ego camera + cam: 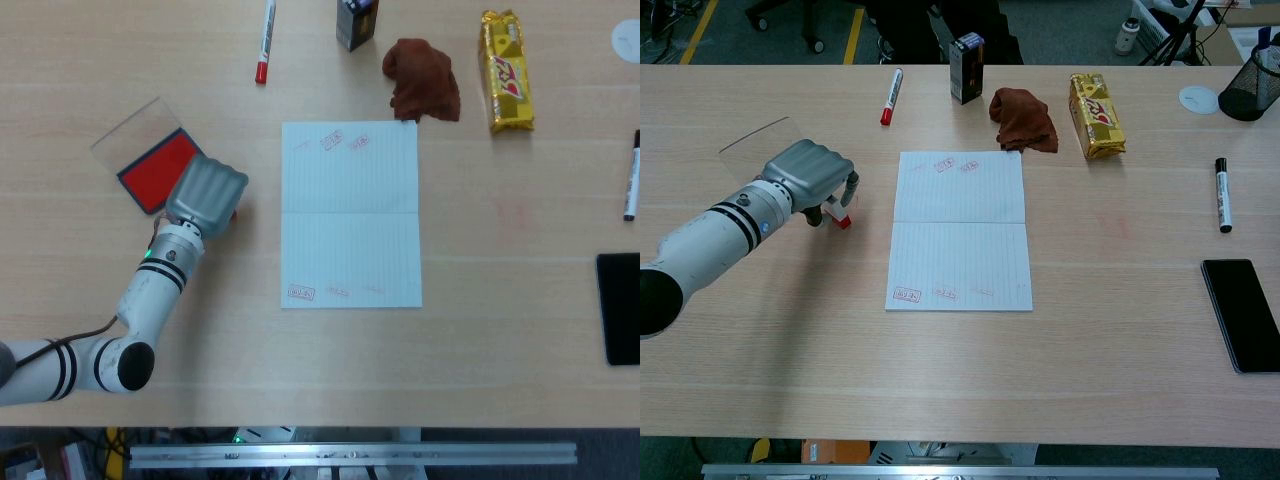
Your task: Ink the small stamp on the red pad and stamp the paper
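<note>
The small stamp (pixel 841 219), white with a red base, stands on the table just left of the paper; only its red edge (pixel 232 213) shows in the head view. My left hand (pixel 812 172) (pixel 206 194) is curled over it from the left, with its fingers (pixel 851 182) and thumb closed around the stamp. Just behind and left of the hand lies the open red ink pad (pixel 155 167), its clear lid (pixel 135 130) folded back. The lined paper (pixel 350 214) (pixel 960 230) lies at the table's middle with faint red stamp marks near its top and bottom. My right hand is out of both views.
Along the far edge lie a red marker (pixel 265 40), a dark box (pixel 355 22), a brown cloth (pixel 422 78) and a yellow snack bar (pixel 505 70). At the right are a black marker (pixel 1222 193), a phone (pixel 1243 314) and a mesh pen cup (pixel 1252 88).
</note>
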You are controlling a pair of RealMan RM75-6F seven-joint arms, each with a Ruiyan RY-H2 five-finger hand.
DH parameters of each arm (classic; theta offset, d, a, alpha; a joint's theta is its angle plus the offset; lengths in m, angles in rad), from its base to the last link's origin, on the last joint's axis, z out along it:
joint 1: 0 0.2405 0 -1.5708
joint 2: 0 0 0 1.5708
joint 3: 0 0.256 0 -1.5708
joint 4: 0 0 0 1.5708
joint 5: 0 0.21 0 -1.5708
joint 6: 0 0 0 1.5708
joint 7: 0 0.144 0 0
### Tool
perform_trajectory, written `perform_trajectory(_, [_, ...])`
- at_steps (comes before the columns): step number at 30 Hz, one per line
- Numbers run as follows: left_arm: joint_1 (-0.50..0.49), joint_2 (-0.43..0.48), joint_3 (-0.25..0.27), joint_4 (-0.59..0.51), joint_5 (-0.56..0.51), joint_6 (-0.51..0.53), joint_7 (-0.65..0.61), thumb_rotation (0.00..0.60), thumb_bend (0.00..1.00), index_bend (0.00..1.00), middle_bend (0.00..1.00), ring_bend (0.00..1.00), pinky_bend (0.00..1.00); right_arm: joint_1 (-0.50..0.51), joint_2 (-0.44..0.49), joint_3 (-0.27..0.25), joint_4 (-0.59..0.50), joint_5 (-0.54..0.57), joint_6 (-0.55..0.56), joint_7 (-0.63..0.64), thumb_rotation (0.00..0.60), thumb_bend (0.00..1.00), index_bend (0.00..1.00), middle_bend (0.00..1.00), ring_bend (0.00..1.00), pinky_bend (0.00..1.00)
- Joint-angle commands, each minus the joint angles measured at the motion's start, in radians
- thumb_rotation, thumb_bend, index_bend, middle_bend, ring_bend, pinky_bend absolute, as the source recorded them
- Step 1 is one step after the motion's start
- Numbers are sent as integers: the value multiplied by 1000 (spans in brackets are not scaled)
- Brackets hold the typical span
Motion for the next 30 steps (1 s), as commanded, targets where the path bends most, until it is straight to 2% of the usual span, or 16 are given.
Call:
perform_trajectory(1, [2, -2, -1, 3, 6, -1, 0, 600, 243, 514, 1000, 1000, 1000, 0, 0, 0, 0, 0, 0, 0, 600, 194, 69, 175, 87, 155])
perform_trajectory(30, [23, -21, -17, 46, 66, -16, -26, 600, 267, 560, 1000, 1000, 1000, 0, 0, 0, -1, 3, -6, -3, 600, 194, 69, 177, 87, 155])
